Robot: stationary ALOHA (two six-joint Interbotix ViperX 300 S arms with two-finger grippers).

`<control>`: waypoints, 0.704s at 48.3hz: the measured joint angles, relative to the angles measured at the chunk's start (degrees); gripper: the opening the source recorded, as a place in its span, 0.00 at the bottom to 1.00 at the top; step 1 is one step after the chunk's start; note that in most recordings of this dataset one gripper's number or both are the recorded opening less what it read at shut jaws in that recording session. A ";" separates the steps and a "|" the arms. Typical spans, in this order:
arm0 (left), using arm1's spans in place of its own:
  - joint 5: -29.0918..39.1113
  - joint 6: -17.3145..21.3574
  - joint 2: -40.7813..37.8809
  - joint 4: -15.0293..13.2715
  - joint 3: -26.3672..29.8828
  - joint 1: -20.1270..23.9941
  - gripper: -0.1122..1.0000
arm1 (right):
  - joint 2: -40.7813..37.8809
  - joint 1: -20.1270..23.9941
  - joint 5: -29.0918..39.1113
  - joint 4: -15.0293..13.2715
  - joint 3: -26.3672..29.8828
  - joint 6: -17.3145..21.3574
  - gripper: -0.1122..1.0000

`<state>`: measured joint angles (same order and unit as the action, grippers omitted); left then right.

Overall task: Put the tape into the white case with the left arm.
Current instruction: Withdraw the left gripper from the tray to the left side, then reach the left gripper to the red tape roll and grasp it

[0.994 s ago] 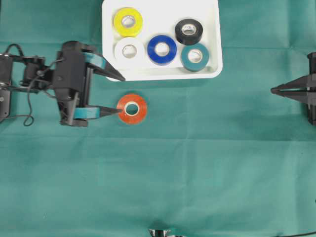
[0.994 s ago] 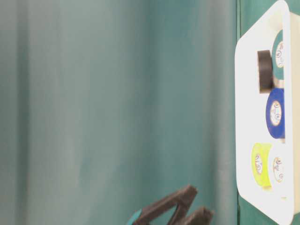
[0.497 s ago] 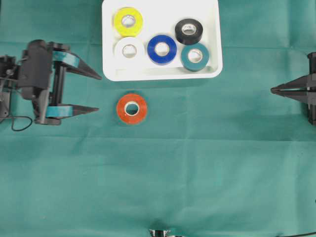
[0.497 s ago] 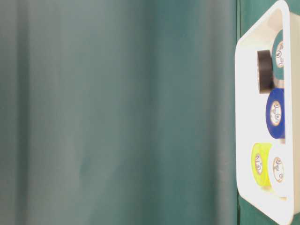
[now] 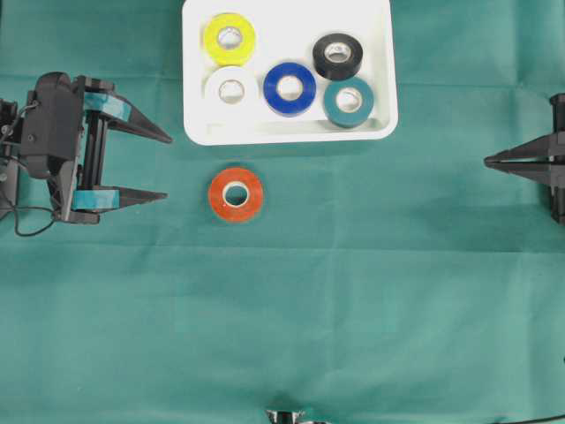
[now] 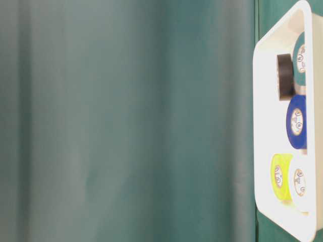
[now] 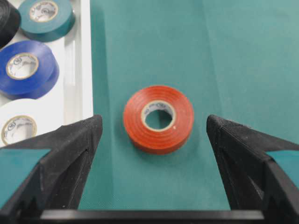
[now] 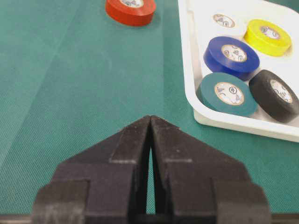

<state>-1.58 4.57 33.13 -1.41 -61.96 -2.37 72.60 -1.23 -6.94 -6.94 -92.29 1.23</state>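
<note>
Left gripper gapes wide and empty, orange tape roll at three o'clock; an off-centre approach could shove it against the white case.

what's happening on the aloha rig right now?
The left gripper is open and empty, pulled back to the left of the orange tape roll, which lies flat on the green cloth just outside the white case. Five rolls already sit in the case: yellow, white, blue, black, teal. The right gripper is shut and parked at the right edge.
</note>
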 measured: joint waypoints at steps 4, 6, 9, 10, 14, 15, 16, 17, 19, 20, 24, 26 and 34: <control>-0.09 0.00 -0.18 0.09 0.18 0.00 0.92 | 0.00 0.00 0.00 0.00 0.00 0.00 0.02; -0.09 -0.09 -0.44 0.00 0.35 0.00 0.92 | 0.00 0.00 0.00 0.00 0.00 0.00 0.02; 0.00 -0.09 -1.05 0.00 0.79 0.00 0.92 | 0.00 0.00 0.00 0.00 0.00 0.00 0.02; 0.00 -0.09 -1.23 0.00 1.05 0.00 0.92 | 0.00 0.00 0.00 0.00 0.00 -0.09 0.02; 0.09 -0.09 -2.37 0.00 1.85 -0.09 0.92 | 0.00 0.00 0.00 -0.09 0.00 0.00 0.02; 0.18 -0.09 -2.72 0.00 2.11 -0.18 0.92 | 0.00 0.00 0.00 0.00 0.00 -0.09 0.02; 0.18 -0.18 -3.08 0.00 2.37 -0.35 0.92 | 0.00 0.00 0.00 0.00 0.00 0.00 0.02; 0.26 -0.09 -3.34 0.00 2.55 -0.53 0.92 | 0.00 0.00 0.00 0.00 0.00 0.00 0.02; 0.44 -0.09 -4.13 0.00 2.99 -0.88 0.92 | -0.09 0.00 0.00 0.00 0.00 0.00 0.02; 0.44 -0.18 -4.57 0.00 3.34 -1.05 0.92 | -0.09 0.00 0.00 -0.09 0.00 -0.09 0.02; 0.53 -0.18 -6.77 0.00 4.48 -2.11 0.92 | 0.00 0.00 0.00 0.00 0.00 0.00 0.02; 0.62 -0.18 -8.26 0.00 5.19 -2.64 0.92 | 0.00 0.00 0.00 -0.09 0.00 0.00 0.02; 2.64 -0.09 -14.06 0.00 8.70 -5.10 0.92 | -0.09 0.00 0.00 0.00 0.00 0.00 0.02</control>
<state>1.05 4.48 19.07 -1.41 -53.26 -7.47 72.51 -1.23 -6.94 -6.94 -92.29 1.23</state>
